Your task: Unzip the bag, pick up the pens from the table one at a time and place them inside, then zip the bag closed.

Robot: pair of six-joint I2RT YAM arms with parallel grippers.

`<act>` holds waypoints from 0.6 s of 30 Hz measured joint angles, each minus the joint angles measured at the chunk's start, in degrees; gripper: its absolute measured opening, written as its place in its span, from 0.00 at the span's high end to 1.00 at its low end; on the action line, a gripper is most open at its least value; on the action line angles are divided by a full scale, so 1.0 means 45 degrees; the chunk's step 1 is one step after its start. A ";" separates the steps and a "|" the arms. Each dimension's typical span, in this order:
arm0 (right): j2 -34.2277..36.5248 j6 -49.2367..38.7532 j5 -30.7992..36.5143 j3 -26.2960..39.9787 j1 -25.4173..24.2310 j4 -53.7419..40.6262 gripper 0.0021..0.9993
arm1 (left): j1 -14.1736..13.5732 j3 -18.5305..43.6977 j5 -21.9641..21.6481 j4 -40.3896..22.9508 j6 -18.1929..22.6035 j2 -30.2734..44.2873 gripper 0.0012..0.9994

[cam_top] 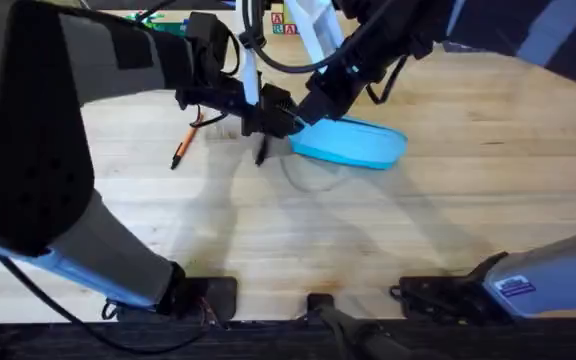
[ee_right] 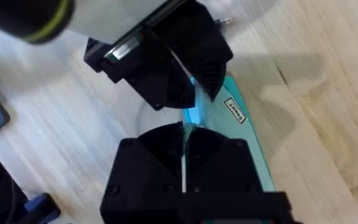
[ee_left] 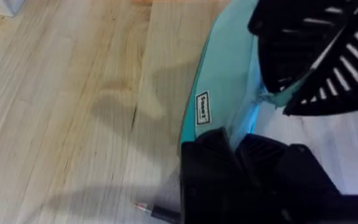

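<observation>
The light blue bag (cam_top: 360, 145) lies on the table (cam_top: 418, 220) right of centre, its long side running left to right. Both grippers meet at its left end. My left gripper (cam_top: 274, 122) is shut on that end; in the left wrist view its black fingers (ee_left: 229, 168) pinch the teal fabric (ee_left: 219, 81). My right gripper (cam_top: 310, 110) reaches in from the far side and is shut on the bag's edge (ee_right: 241, 124) just beside the left one. The orange pen (cam_top: 184, 143) lies left of the bag. The black pen (cam_top: 261, 152) lies just below the left gripper.
Coloured letter blocks (cam_top: 283, 22) stand at the table's far edge, behind the grippers. The left arm rises large and dark over the left side of the overhead view. Bare wood spreads in front of the bag and to its right.
</observation>
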 joint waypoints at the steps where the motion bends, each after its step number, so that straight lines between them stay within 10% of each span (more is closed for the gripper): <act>1: 0.0000 0.0000 -0.0005 0.0000 0.0000 -0.0047 0.97 | 0.0000 0.0000 0.0000 -0.0004 0.0000 0.0000 0.96; 7: 0.0000 0.0000 -0.0079 0.0000 0.0074 -0.0370 0.90 | -0.0015 0.0000 0.0010 -0.0015 0.0000 0.0000 0.96; 13: 0.0000 0.0042 -0.0658 0.0095 0.0248 -0.0407 0.26 | -0.0039 0.0000 -0.0005 0.0034 0.0000 -0.0004 0.96; 18: 0.0000 0.0045 -0.0816 0.0175 0.0291 -0.0402 0.01 | -0.0039 0.0000 -0.0005 0.0034 0.0000 0.0000 0.96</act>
